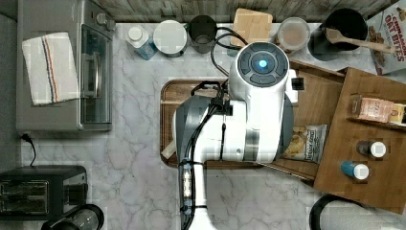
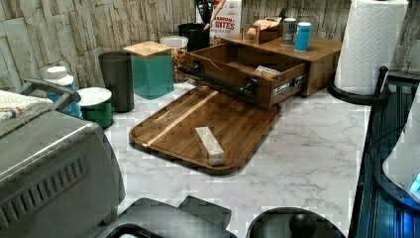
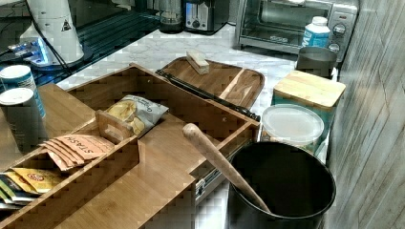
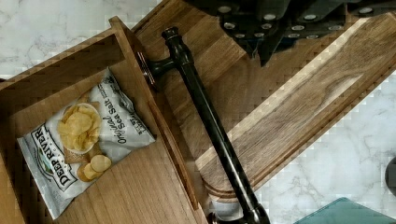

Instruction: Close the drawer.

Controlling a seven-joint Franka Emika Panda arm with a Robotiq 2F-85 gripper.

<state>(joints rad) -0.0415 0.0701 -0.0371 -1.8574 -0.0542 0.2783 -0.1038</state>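
Toward the back of the worktop (image 2: 307, 148), the drawer (image 3: 162, 143) stands pulled well out of its cabinet (image 2: 317, 54), its front panel overhanging the far end of a dark wooden tray (image 2: 198, 124). A chip bag (image 4: 81, 144) lies flat inside the drawer, and a dark bar handle (image 4: 205, 121) runs along the drawer front.

The end effector (image 4: 268, 32) hangs above the tray, just in front of the handle and apart from it. Whether its fingers are spread or closed cannot be told; they grasp nothing that can be seen.

Hazards, as judged from this position:
- A push delivered off-centre on the front panel may rack the drawer on its slides and jam it.
- A push that lands on the handle instead of the panel may slip over or under the bar.
- Descending too low before pushing may strike the tray, or shift it and the pale block (image 2: 209, 145) lying on it.
- The wooden spoon (image 3: 219, 162) in the black pot (image 3: 282, 191) leans over the drawer's corner in the right view; it may foul the arm.

Open room: the tray surface in front of the drawer is bare apart from the block, giving a free approach to the panel. A teal canister (image 3: 308, 95) and a lidded tub (image 3: 291, 126) stand close beside one drawer side, so lateral room there is tight.
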